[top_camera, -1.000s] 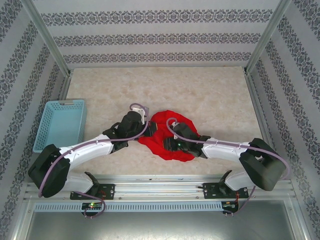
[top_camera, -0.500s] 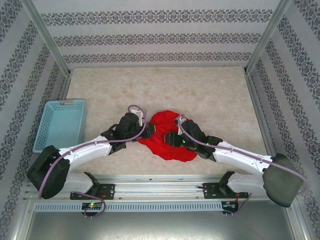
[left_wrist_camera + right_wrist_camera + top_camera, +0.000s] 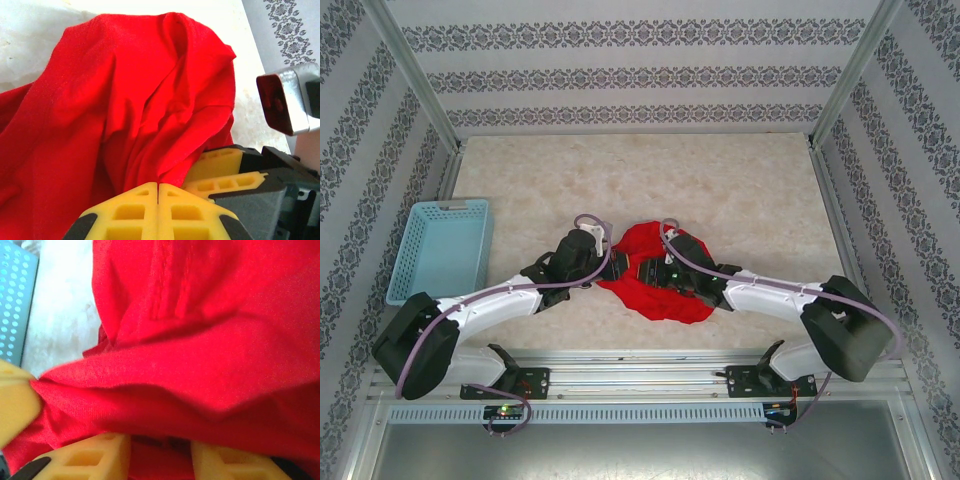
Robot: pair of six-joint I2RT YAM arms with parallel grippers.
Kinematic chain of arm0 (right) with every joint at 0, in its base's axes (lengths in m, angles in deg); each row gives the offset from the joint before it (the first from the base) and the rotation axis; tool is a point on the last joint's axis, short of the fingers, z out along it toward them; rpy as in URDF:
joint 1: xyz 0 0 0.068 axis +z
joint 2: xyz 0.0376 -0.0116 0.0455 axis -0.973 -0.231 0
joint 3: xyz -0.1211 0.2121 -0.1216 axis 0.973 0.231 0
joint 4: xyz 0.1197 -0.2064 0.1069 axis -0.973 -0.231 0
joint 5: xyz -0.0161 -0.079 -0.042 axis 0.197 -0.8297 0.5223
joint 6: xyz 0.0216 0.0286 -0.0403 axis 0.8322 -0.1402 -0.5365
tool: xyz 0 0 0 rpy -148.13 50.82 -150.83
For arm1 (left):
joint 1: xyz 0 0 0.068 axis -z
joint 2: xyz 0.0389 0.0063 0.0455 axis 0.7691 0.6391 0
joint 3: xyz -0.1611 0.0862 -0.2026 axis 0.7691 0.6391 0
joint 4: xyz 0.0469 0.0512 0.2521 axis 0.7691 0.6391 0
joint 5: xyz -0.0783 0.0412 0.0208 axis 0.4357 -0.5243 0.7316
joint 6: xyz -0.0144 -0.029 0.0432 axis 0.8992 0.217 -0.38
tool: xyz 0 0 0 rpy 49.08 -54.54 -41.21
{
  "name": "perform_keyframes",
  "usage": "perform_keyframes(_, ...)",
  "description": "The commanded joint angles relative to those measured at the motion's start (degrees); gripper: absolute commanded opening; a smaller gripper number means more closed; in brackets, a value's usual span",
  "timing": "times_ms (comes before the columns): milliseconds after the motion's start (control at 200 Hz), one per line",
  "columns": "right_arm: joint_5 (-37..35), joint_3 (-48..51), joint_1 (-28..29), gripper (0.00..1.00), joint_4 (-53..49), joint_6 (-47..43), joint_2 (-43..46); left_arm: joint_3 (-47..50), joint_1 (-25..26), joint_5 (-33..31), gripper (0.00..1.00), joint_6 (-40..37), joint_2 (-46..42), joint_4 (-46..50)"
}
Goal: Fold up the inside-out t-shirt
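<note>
The inside-out t-shirt (image 3: 660, 285) is a crumpled bright red heap at the table's middle front. My left gripper (image 3: 612, 266) is at its left edge. In the left wrist view that gripper (image 3: 159, 186) is shut, pinching a fold of the red cloth (image 3: 125, 100) between its yellow fingers. My right gripper (image 3: 655, 271) is pushed into the heap just to the right of it. Its yellow fingers (image 3: 100, 452) stand apart in the right wrist view, the gripper (image 3: 161, 439) open with red cloth (image 3: 210, 340) lying between and over the tips. The shirt's sleeves and collar are hidden in the folds.
A light blue mesh basket (image 3: 440, 250) stands at the left of the table, and its corner (image 3: 12, 295) shows in the right wrist view. Patterned walls close in the table at the back and sides. Bare marbled tabletop (image 3: 720, 190) lies behind the shirt.
The right arm has swung its elbow out and back, and its gripper has shifted slightly left into the cloth. The left gripper has kept its pinch and barely moved.
</note>
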Motion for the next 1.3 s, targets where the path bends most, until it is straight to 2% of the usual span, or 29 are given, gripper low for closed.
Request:
perform_keyframes(0, 2.3, -2.8, -0.7, 0.42, 3.3, 0.7, -2.2, 0.7, -0.5, 0.8, 0.01, 0.7, -0.7, -2.7)
perform_keyframes(120, 4.4, -3.6, -0.6, 0.45, 4.4, 0.9, -4.0, 0.9, -0.5, 0.8, 0.02, 1.0, -0.6, -3.3)
perform_keyframes(185, 5.3, -3.9, -0.5, 0.43, 4.6, 0.9, -4.4, 1.0, -0.5, 0.8, 0.04, 1.0, -0.7, -3.4)
perform_keyframes(400, 3.7, -3.3, 0.2, 0.17, 1.2, -0.9, 1.0, 0.9, -0.5, -0.9, 0.05, 0.7, -0.9, -2.0)
perform_keyframes(600, 2.0, -2.0, 0.4, 0.01, -2.9, -1.7, 7.9, -0.2, -0.5, -1.7, 0.08, -0.1, -0.8, -0.6)
perform_keyframes(854, -0.1, -0.1, 0.4, 0.0, -6.6, -1.5, 12.9, -2.4, -0.5, -3.4, 0.1, -1.1, -0.1, 3.1)
perform_keyframes(1114, -3.2, -0.4, 0.0, 0.0, -17.0, -1.8, 25.0, -4.9, -0.3, -4.9, 0.34, -3.7, -1.2, 8.4)
perform_keyframes(1294, -1.9, -1.4, -2.5, 0.0, -23.9, -2.2, 31.8, -8.0, 0.5, -10.7, 0.58, -8.0, -1.9, 15.1)
